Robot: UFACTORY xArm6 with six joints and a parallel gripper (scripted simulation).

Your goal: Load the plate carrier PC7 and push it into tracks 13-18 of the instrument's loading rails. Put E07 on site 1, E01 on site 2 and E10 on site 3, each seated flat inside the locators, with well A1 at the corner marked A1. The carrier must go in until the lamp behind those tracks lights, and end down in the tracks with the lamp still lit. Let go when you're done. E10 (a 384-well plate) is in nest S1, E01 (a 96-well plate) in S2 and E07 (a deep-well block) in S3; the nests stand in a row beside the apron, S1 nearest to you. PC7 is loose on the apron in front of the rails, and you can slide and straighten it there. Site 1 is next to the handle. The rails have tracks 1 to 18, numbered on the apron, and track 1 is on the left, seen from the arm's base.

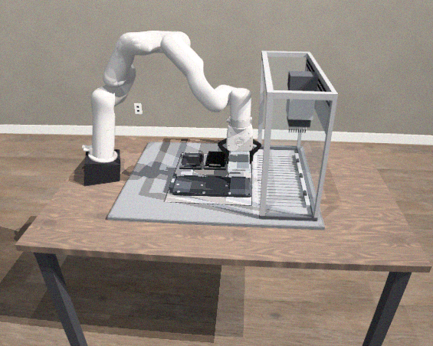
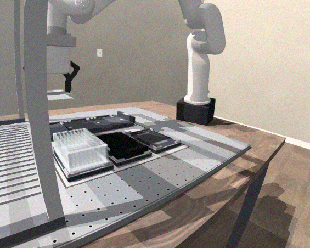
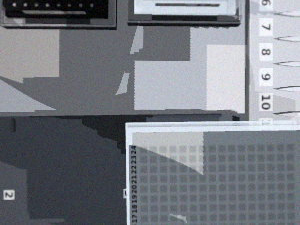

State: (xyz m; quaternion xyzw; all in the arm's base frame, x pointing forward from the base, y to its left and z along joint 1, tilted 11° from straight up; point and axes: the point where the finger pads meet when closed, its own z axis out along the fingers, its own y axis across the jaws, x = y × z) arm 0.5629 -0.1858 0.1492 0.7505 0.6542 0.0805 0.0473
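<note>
My gripper (image 1: pixel 238 152) is shut on E10 (image 3: pixel 215 174), a pale 384-well plate, and holds it level in the air over the end of the carrier nearest the rails. The plate also shows in the exterior view (image 2: pixel 58 94), partly behind a frame post. PC7 (image 1: pixel 211 185) is a long dark carrier lying on the apron, skewed; its site 2 label (image 3: pixel 8 195) shows beside the plate. E01 (image 2: pixel 124 146), a black plate, sits in nest S2. E07 (image 2: pixel 80 149), a clear deep-well block, sits in nest S3. Nest S1 (image 2: pixel 155 140) holds no plate.
The instrument's frame (image 1: pixel 297 134) stands to the right over the ribbed loading rails (image 1: pixel 282 180). A dark head (image 1: pixel 300 99) hangs inside it. Track numbers 6 to 10 (image 3: pixel 266 64) run along the apron edge. A frame post (image 2: pixel 40 110) hides part of my gripper.
</note>
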